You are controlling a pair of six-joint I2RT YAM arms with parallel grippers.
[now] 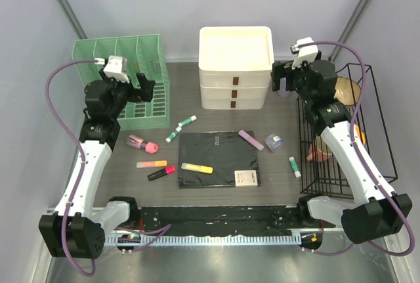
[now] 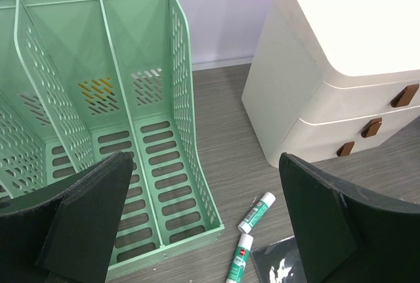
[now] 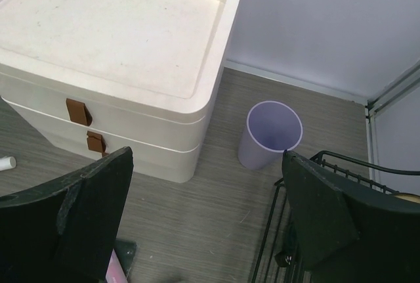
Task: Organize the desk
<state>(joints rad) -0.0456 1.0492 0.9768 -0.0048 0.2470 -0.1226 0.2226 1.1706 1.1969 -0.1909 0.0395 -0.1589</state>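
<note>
Closest to the camera is the rail [image 1: 216, 220] on the near edge of the desk [image 1: 275, 168]; the desk carries many loose things. Just behind the rail, at 6 o'clock from the desk's centre, lies a notebook [image 1: 220, 158] with a yellow highlighter [image 1: 197, 168] on it; at 8 o'clock are three markers [image 1: 151, 163], near each other, and at 4 o'clock one glue stick [image 1: 294, 166] just beside the basket [image 1: 307, 158]. A little farther, at 11 o'clock from the notebook, lies a pair of glue sticks [image 1: 187, 122], apart from the rack [image 2: 180, 86] at 10 o'clock. At 12 o'clock stand the drawers [image 1: 235, 66], and at 1 o'clock, between drawers and basket, an upright cup [image 3: 269, 135]. I judge that the tidying is not begun and the step in hand is to choose a first thing. To do it well, each arm should take what lies on its own side, coming down from above with the jaws across the short side of the thing, so that neighbours are not pushed; the highlighter should leave the notebook before the notebook is lifted. Left gripper [image 2: 207, 217] hovers over the near corner of the rack, right gripper [image 3: 203, 217] over bare desk before the drawers and cup; both have jaws fully apart, holding and touching nothing.
</note>
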